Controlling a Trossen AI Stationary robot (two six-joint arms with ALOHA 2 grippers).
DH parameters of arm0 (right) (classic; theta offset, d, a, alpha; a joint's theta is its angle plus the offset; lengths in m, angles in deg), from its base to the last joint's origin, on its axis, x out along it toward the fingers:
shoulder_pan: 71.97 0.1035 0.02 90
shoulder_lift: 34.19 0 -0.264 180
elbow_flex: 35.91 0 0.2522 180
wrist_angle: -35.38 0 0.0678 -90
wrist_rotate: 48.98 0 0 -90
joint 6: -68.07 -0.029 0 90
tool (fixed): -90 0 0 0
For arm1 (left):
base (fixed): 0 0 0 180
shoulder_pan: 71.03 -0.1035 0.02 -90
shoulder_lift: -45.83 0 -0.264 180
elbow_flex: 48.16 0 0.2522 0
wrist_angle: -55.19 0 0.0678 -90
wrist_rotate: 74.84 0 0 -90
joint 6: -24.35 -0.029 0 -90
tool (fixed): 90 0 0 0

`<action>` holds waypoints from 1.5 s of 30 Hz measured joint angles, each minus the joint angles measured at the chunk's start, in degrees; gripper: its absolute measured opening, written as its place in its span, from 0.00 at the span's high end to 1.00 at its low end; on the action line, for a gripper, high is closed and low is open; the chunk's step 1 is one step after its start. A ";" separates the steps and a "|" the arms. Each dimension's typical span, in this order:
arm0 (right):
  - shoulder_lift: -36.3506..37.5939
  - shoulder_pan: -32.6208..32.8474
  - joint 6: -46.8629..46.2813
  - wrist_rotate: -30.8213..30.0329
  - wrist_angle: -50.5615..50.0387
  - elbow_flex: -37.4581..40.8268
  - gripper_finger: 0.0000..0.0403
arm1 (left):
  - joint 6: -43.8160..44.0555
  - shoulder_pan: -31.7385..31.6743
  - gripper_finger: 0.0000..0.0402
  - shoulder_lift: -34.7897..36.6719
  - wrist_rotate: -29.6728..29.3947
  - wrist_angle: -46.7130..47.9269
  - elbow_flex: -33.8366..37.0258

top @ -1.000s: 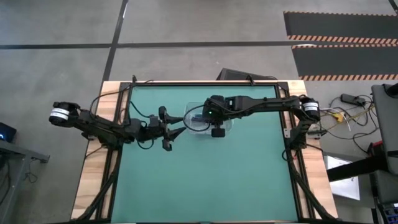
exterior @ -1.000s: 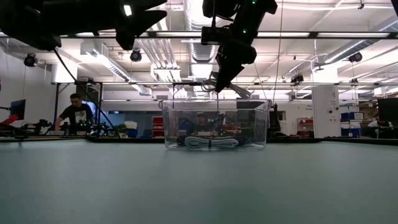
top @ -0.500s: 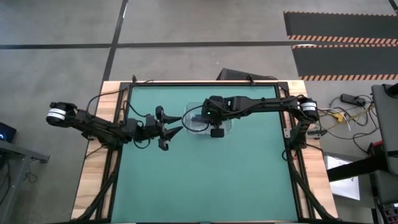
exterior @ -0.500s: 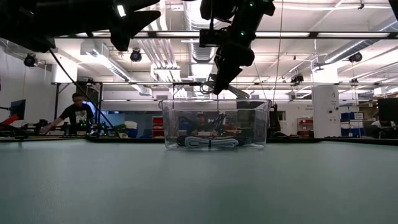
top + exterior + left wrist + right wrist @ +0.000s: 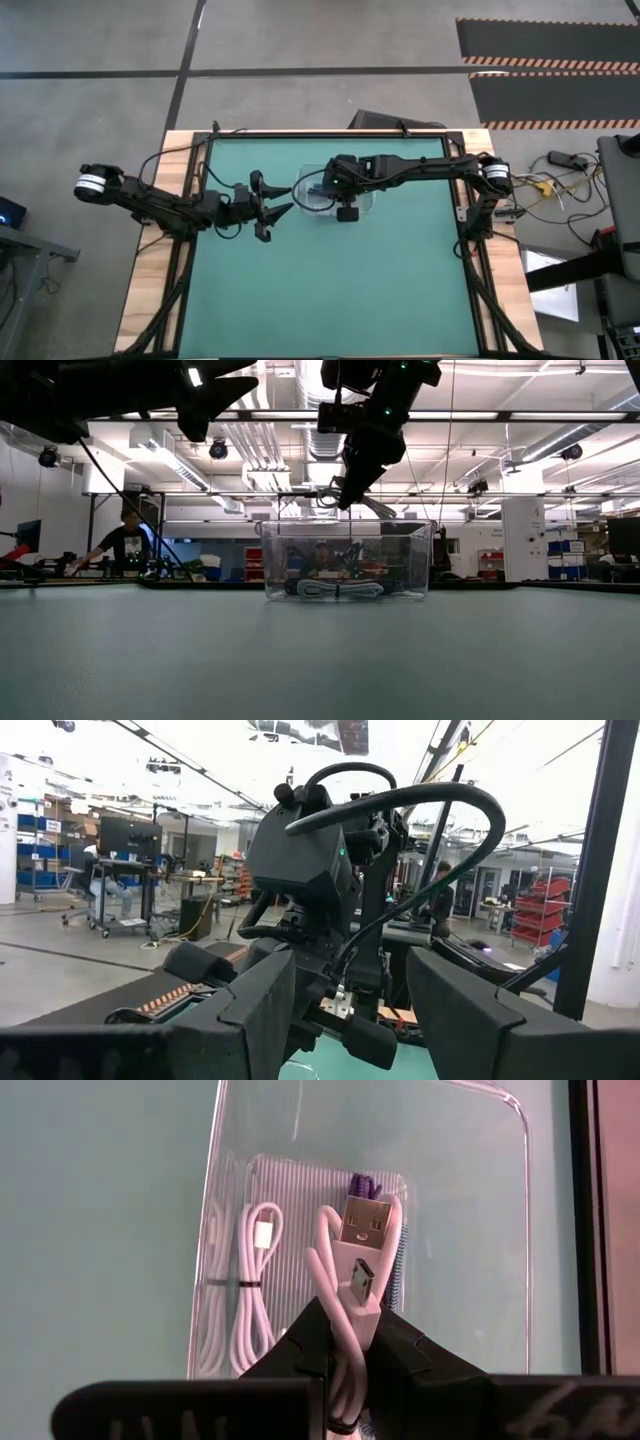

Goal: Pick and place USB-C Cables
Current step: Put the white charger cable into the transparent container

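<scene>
My right gripper (image 5: 347, 1330) (image 5: 345, 492) hangs over a clear plastic container (image 5: 415, 560) (image 5: 364, 200) near the table's far middle, shut on a white USB cable bundle (image 5: 352, 1295). In the container lie another white bundle (image 5: 245, 1300) and a teal-grey one with a purple tie (image 5: 401, 1255), seen flat on its floor (image 5: 335, 590) in the low view. No black bundle shows. My left gripper (image 5: 274, 208) (image 5: 345, 1020) is open, raised above the table just left of the container, facing the right arm. My right gripper pinches the white bundle's folded strands (image 5: 345, 1342) between its two fingers, which point down from above. The two plugs (image 5: 362, 1230) stick out past the fingertips. The bundle is lifted clear, just above the container's rim (image 5: 340, 520).
The container's clear walls (image 5: 520, 1230) stand upright around the cables. Green table surface (image 5: 330, 290) stretches toward the near edge. People and workbenches (image 5: 125, 545) show in the room beyond the far edge.
My right gripper, still shut on the white bundle, has drifted slightly toward the table's left above the container. My left gripper has drawn back a little toward the left edge and stays open.
</scene>
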 joint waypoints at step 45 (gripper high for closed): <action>-0.09 -0.34 -1.09 2.52 2.99 1.73 0.94 | -0.05 0.02 0.56 0.00 0.00 0.07 0.09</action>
